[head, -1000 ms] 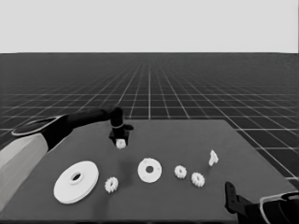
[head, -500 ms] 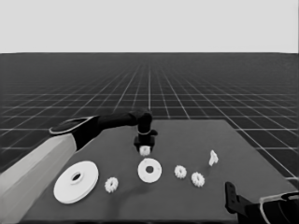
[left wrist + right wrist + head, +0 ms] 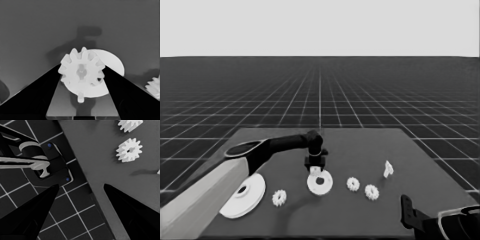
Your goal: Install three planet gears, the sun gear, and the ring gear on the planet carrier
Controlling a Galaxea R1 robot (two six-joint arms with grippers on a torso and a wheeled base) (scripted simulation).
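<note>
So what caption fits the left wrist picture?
Left gripper holds a small toothed gear above the smaller round part.

In the left wrist view, the held gear (image 3: 81,71) covers most of the smaller round part (image 3: 113,63), and another gear (image 3: 153,87) is cut off by the right edge. In the head view, the left arm (image 3: 210,197) hides the left side of the larger round part (image 3: 249,196). In the right wrist view, a gear (image 3: 130,124) is cut by the top edge, and the thin white piece (image 3: 158,171) shows only a sliver at the right edge.
</note>
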